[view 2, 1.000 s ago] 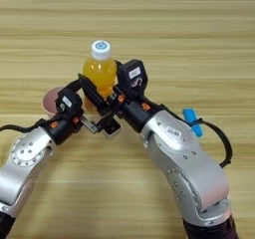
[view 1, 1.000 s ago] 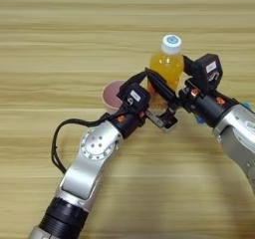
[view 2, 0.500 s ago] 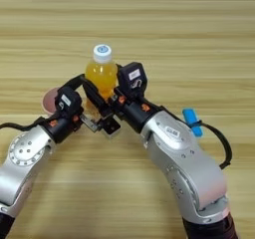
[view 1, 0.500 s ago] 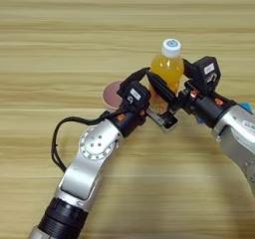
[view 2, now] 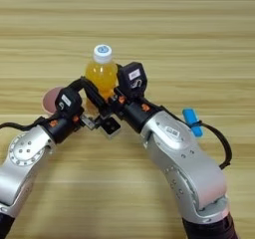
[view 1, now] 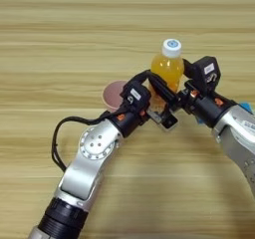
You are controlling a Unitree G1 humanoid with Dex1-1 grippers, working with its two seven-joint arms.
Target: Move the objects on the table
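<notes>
Orange drink in a clear bottle (view 1: 168,69) with a white cap, standing upright on the pale wooden tabletop (view 1: 60,39) — that's the centre of everything here. Both arms have crowded in on it from the near side.

The left claw (view 1: 160,94) reaches in from the lower left, its long black fingers (view 1: 158,89) beside the bottle. The right claw (view 2: 107,111) comes in from the right, pressed up close against the bottle's side. With all that black hardware overlapping I honestly cannot tell how wide either claw is, or whether either one actually has hold of anything.

Just in front of the bottle, right where the two claws meet, there's the small white cube (view 2: 110,127) with its black face up — it sits low by the fingertips, but whether it's resting on the wood or being pinched I can't say.

A pink plastic cup (view 1: 115,94) sits just left of the bottle, partly hidden behind the left wrist. A blue stick (view 2: 192,122) pokes out behind the right forearm.
</notes>
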